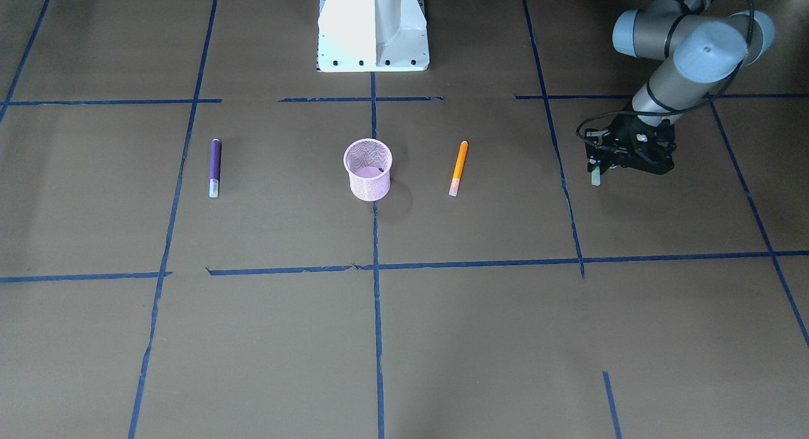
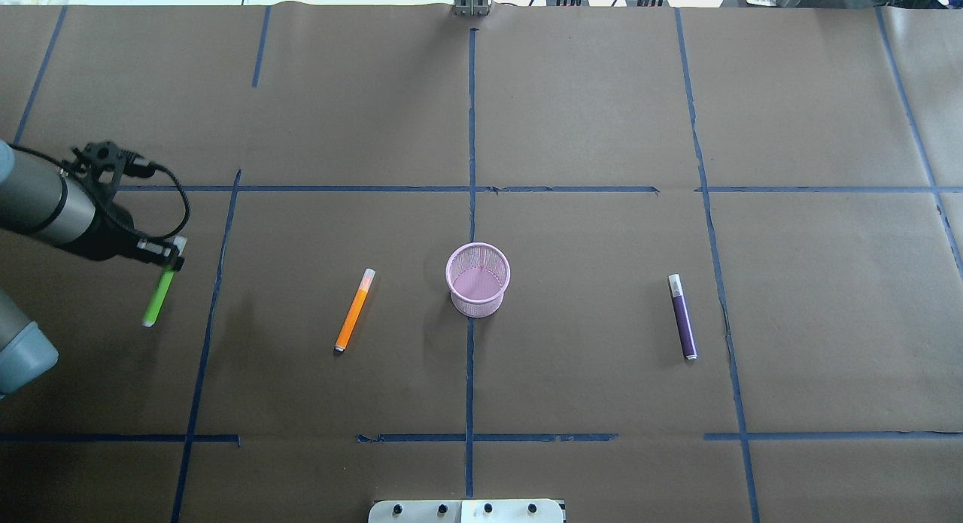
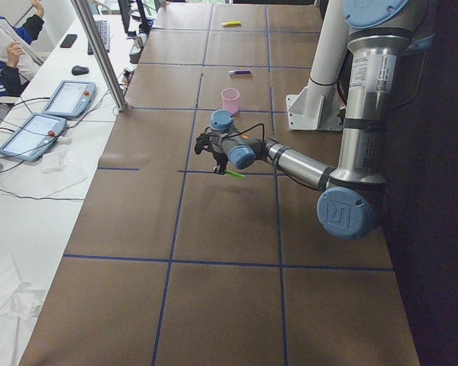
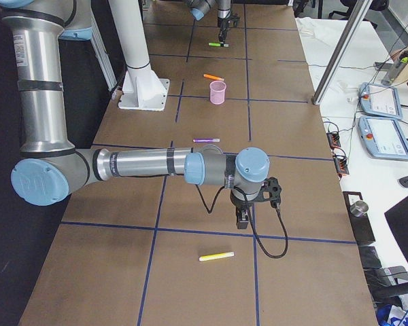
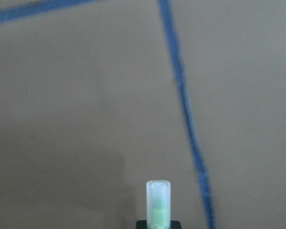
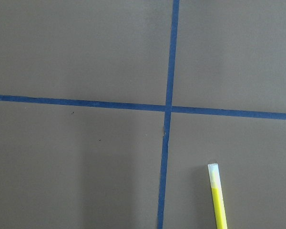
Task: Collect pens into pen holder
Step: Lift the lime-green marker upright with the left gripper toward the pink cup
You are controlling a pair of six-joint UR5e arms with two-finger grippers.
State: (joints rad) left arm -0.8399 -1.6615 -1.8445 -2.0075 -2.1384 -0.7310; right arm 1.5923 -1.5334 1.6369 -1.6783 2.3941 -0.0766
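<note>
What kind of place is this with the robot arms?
Probably a robot lab or test room. The table is covered in brown paper marked into squares with blue tape, a left arm and a right arm reach over it, and touch-screen controllers sit on a white desk alongside.

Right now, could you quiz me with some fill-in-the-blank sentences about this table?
The mesh pen holder is coloured ___.
The pen in the left gripper is ___.
By the robot's sides, the orange pen lies left of the pen holder and the purple pen ___ of it.
Missing words: pink, green, right.
</note>
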